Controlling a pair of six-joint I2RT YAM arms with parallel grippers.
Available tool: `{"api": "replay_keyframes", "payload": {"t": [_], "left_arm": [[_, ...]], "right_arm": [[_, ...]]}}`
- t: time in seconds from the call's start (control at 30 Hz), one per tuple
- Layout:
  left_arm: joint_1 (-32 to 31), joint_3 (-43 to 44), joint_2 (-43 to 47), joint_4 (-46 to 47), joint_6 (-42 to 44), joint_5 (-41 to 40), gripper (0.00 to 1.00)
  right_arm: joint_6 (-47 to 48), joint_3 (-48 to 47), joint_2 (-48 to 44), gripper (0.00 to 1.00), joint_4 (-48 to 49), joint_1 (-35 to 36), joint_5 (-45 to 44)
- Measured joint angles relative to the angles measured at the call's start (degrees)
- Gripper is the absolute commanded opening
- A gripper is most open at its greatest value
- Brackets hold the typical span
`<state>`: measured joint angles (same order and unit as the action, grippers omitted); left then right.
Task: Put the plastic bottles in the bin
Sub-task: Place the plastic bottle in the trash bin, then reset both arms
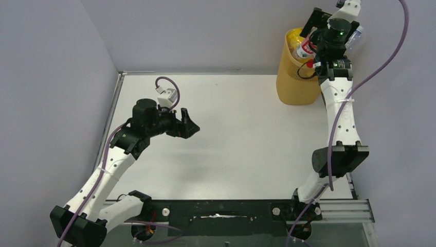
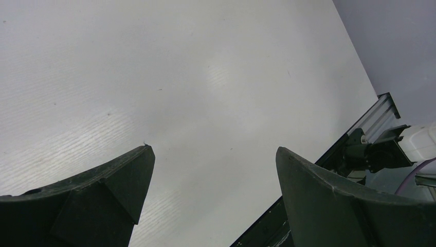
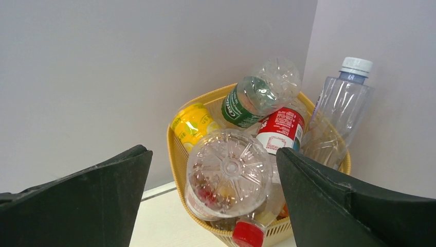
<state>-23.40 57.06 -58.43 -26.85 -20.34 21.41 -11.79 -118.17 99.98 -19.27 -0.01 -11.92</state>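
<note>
Right claw (image 3: 212, 154) stands wide open and holds nothing, directly above the tall yellow-orange plastic bin (image 1: 288, 85) with the perforated upper band, which sits on the white table (image 1: 231, 128) close against the grey walls. The plastic bottles are heaped inside the bin to above its rim. A clear bottle lies uppermost, its moulded base turned toward the right claw and framed between the jaws, touching neither as far as can be seen. Deeper in the bin lie a yellow bottle (image 3: 194, 123), a green-labelled clear bottle (image 3: 254, 100) and a red-labelled bottle (image 3: 280, 128). A tall clear bottle with a white cap (image 3: 343, 110) stands upright at the bin's wall side, well above the rim. Left claw (image 2: 213, 152) is likewise wide open and empty, over bare table well apart from the bin. Assessment: the bottles look light and thin-walled, likely to dent under a hard squeeze, and smooth and round enough to slip or roll; the labelled mid-body offers the soundest hold. The heap appears loose, so a nudge from above could tip the uppermost bottles over the rim. No bottle shows outside the bin in the top view
</note>
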Motion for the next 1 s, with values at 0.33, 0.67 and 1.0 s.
{"api": "replay_keyframes", "payload": {"t": [0.33,0.67,1.0], "left_arm": [[0.0,0.3,0.3,-0.5,0.0,-0.2,0.90],[0.3,1.0,2.1,-1.3,-0.7,0.5,0.90],[0.3,-0.1,7.0,-1.5,-3.8,4.9,0.90]], "right_arm": [[-0.7,0.2,-8.5,0.98,-2.2,0.0,0.5],[-2.6,16.7,-26.0,0.98,-6.7,0.0,3.6],[-4.0,29.6,-43.9,0.98,-13.5,0.0,4.9]]}}
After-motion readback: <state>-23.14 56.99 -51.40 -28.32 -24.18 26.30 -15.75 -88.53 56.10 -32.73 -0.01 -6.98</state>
